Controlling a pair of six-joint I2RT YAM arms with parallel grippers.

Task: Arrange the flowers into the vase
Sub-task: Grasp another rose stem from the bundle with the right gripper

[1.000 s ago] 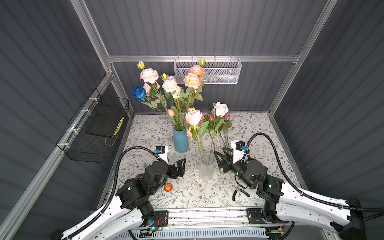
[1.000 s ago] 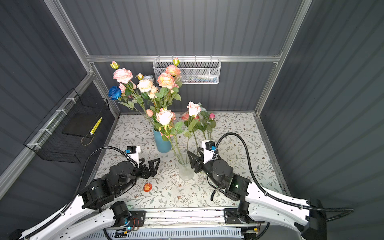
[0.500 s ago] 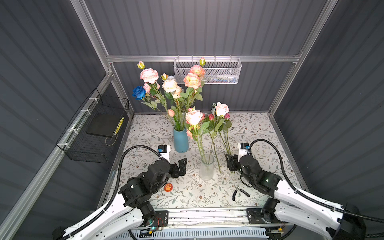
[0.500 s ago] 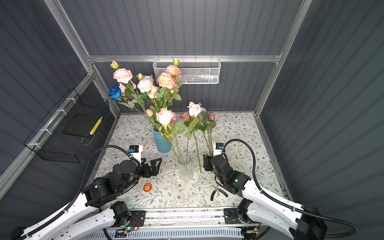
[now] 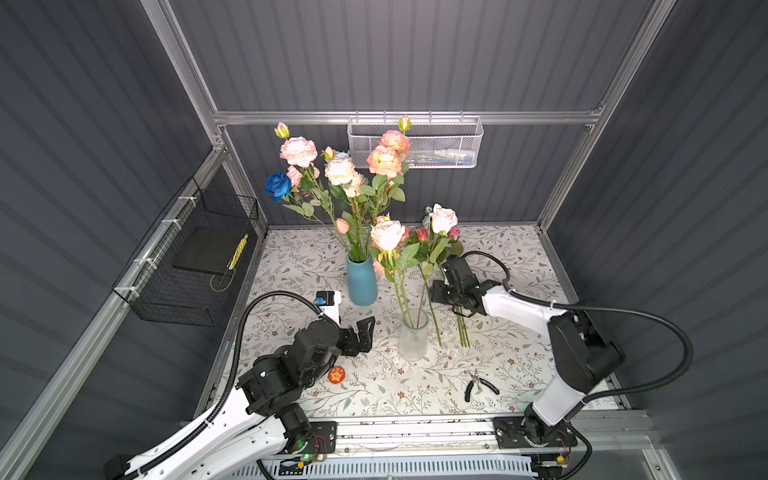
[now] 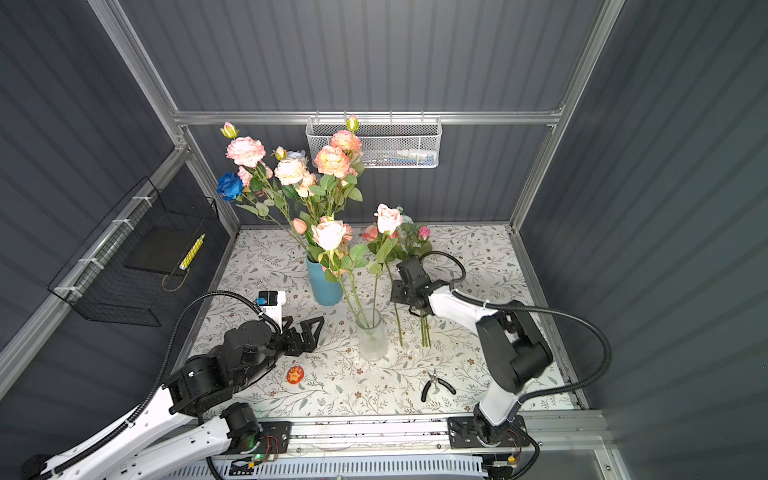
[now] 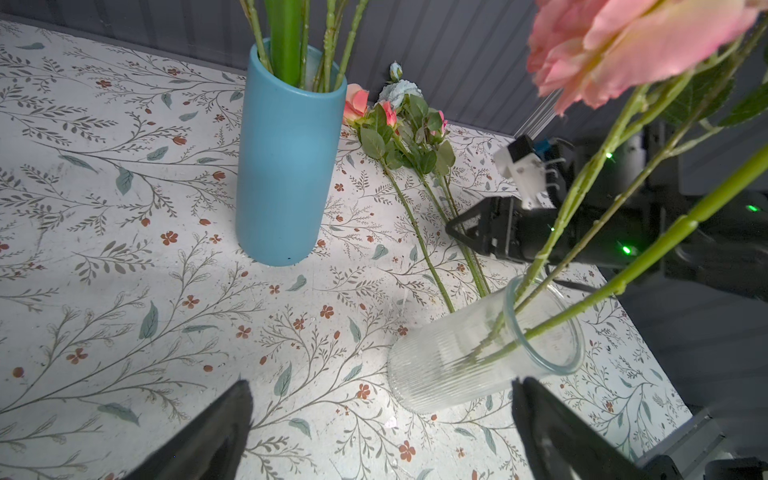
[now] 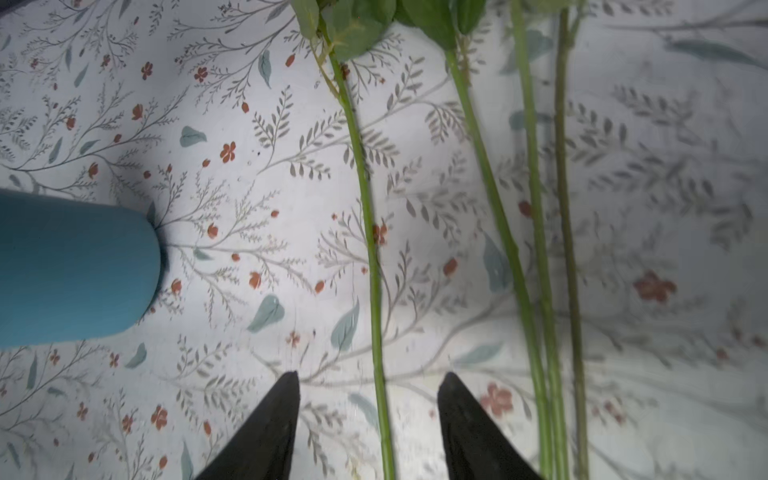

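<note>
1. The floral table [image 5: 291, 257] carries everything, and the work sits near its middle.
2. A tall bunch [image 5: 340, 174] of pink, peach and cream blooms, with one blue, stands in the blue vase [image 5: 361, 282] toward the back.
3. The glass vase [image 5: 413, 336], just in front of it, holds a few leaning stems, so the arranging looks partly done.
4. The loose flowers [image 7: 419, 160] lie flat on the table beside the glass vase, stems close together.
5. The right gripper [image 8: 370, 376] hangs over them, jaws parted and empty, one stem running between its fingers. The step in hand looks like picking up the next flower. It must drop, close on that single stem without catching its neighbours, then steer the cut end into the glass mouth.
6. The left gripper [image 7: 382, 384] waits wide apart and empty, facing the glass vase, and could steady it.
7. Pliers [image 5: 478, 386] and an orange disc [image 5: 336, 375] lie near the front, out of the way.
</note>
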